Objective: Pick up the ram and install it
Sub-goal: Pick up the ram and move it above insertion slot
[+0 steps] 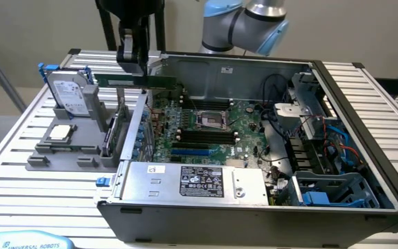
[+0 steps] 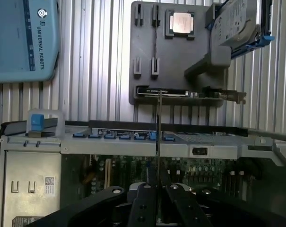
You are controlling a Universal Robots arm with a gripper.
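The ram (image 1: 135,81) is a thin green stick hanging level in the air, over the computer case's wall on the exterior view's left. My gripper (image 1: 134,73) comes down from above and is shut on its upper edge. In the wrist view the ram (image 2: 158,137) appears edge-on as a thin line running out from between my two black fingers (image 2: 143,201). The long black memory slots (image 1: 204,136) lie on the green motherboard (image 1: 244,119) inside the open case, lower and toward the exterior view's right of the ram.
A grey holder block (image 1: 54,150) beside the case carries a hard drive (image 1: 69,93), a CPU chip (image 1: 60,133) and an upright expansion card (image 1: 119,132). The silver power supply (image 1: 192,181) fills the case front. Cables and blue drive bays (image 1: 330,192) crowd the exterior view's right.
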